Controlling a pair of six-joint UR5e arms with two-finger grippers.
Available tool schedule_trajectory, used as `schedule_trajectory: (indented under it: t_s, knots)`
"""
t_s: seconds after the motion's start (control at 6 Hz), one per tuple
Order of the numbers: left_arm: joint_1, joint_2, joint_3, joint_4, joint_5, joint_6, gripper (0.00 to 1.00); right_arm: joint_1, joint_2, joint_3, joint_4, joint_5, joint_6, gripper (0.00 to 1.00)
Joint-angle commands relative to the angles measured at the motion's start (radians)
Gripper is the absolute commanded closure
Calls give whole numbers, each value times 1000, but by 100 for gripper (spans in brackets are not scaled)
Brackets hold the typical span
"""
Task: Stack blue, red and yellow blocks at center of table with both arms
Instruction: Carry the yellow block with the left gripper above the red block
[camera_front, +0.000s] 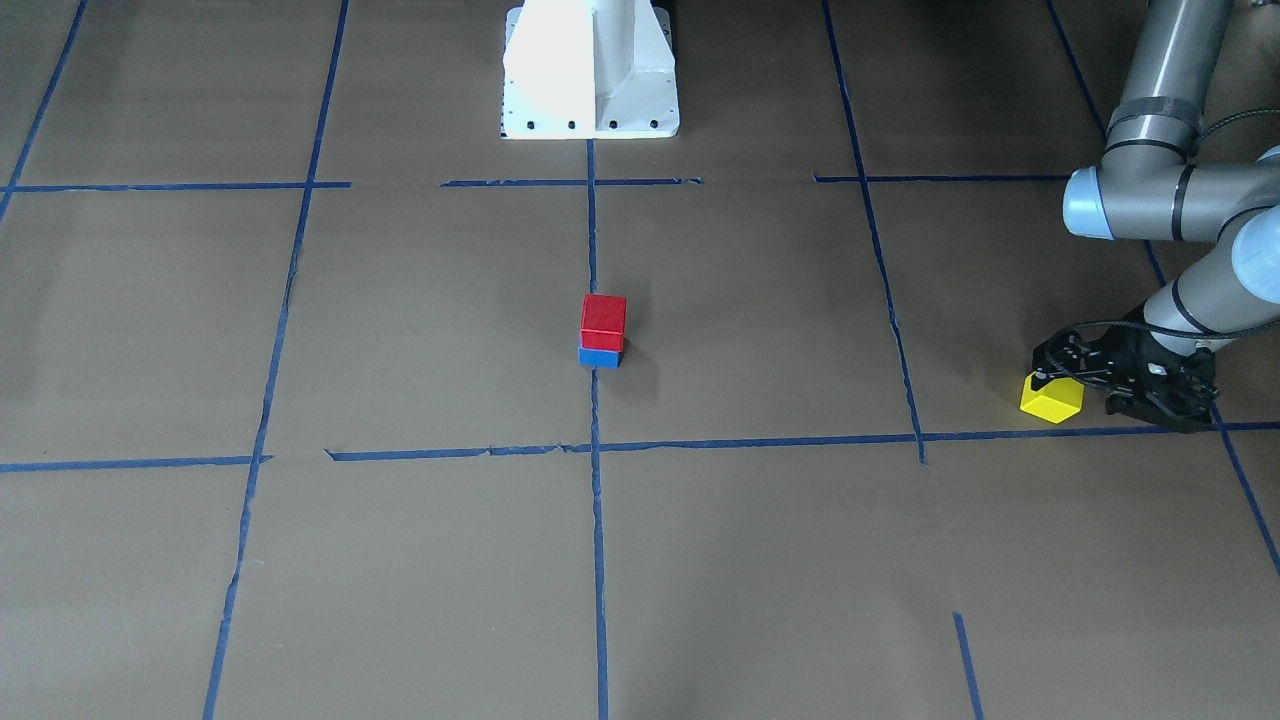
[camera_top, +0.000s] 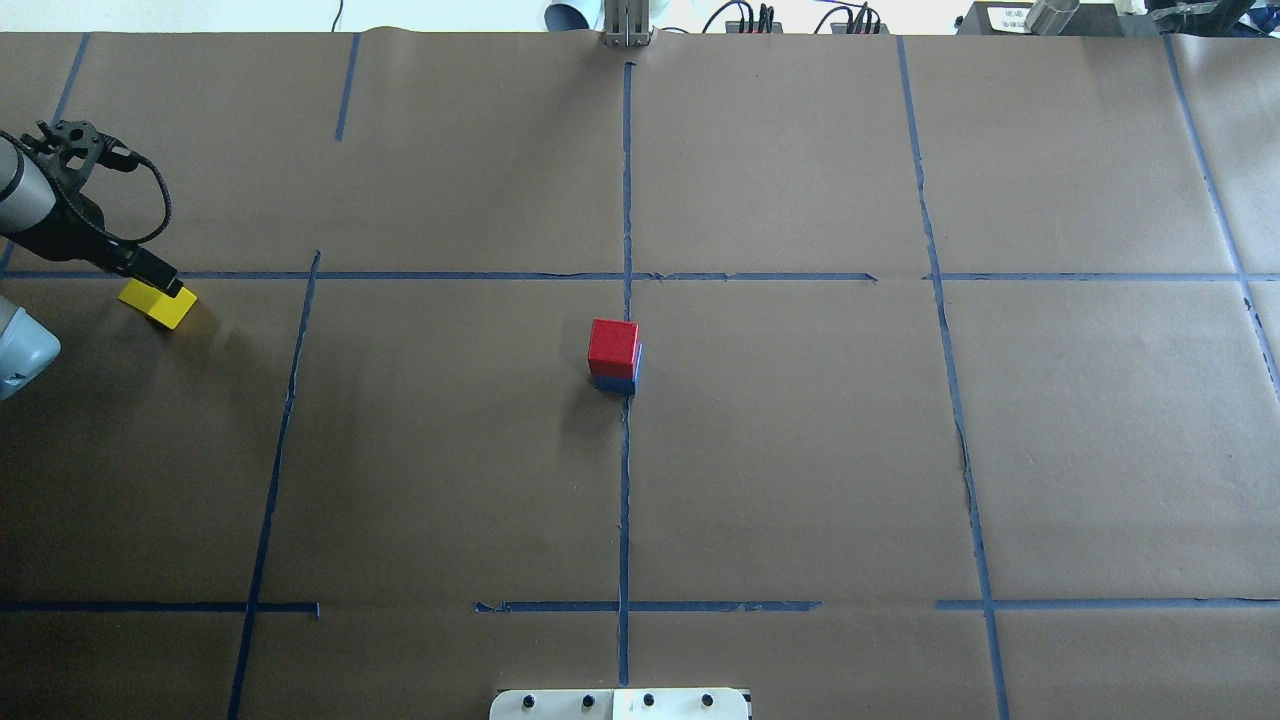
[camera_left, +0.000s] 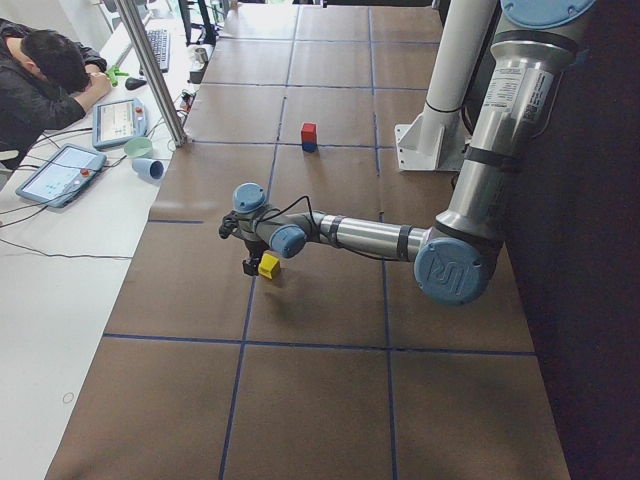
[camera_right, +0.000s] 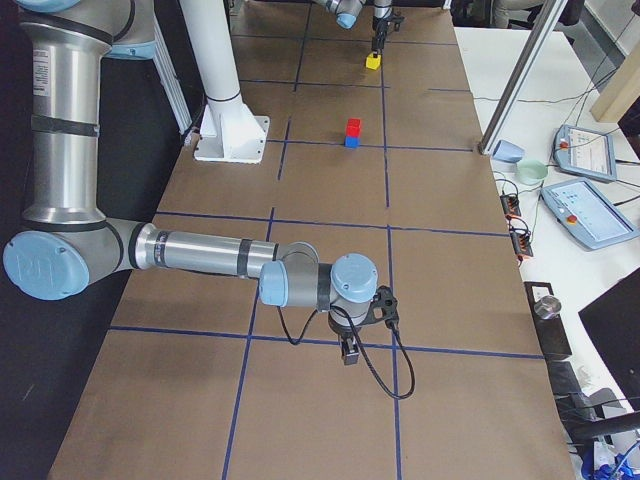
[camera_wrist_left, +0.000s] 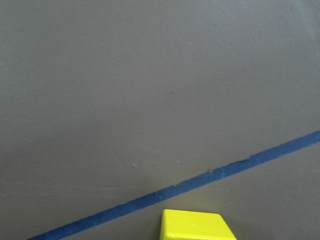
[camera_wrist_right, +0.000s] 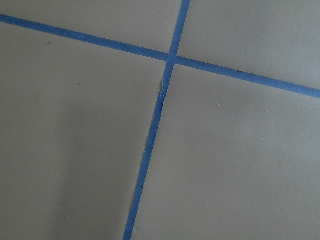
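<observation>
A red block (camera_front: 603, 318) (camera_top: 613, 343) sits on a blue block (camera_front: 599, 357) (camera_top: 615, 383), on the middle tape line at the center of table (camera_top: 624, 480). Far toward my left end the yellow block (camera_front: 1052, 400) (camera_top: 160, 305) (camera_left: 268, 266) (camera_wrist_left: 196, 226) lies by a crosswise tape line. My left gripper (camera_front: 1056, 378) (camera_top: 166, 283) is low just beside it. I cannot tell whether it grips the cube. My right gripper (camera_right: 350, 352) hovers low over a tape crossing at the other end, seen only from the side. It is empty, but I cannot tell whether it is open or closed.
The white pedestal base (camera_front: 590, 70) (camera_top: 620, 704) stands at the robot's edge of the table (camera_top: 800, 450). Along the far side is a white desk with tablets (camera_left: 60, 172) (camera_right: 592, 152), cups (camera_left: 148, 167), a metal pole (camera_left: 150, 70) and a seated person (camera_left: 45, 85).
</observation>
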Motion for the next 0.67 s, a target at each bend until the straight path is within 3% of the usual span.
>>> schedule_trajectory:
  t_s: [0.0,0.17,0.33,0.5]
  knots:
    - [39,4,8,0,4,1,0,0,0,-6,0,0,-1,0]
    - [56,6,10,0,7,3,2,0,0,-6,0,0,-1,0]
    - [57,-3,8,4,7,0,75,0,0,-6,0,0,-1,0]
    - [57,-9,1,9,9,-2,98,0,0,-6,0,0,0,0]
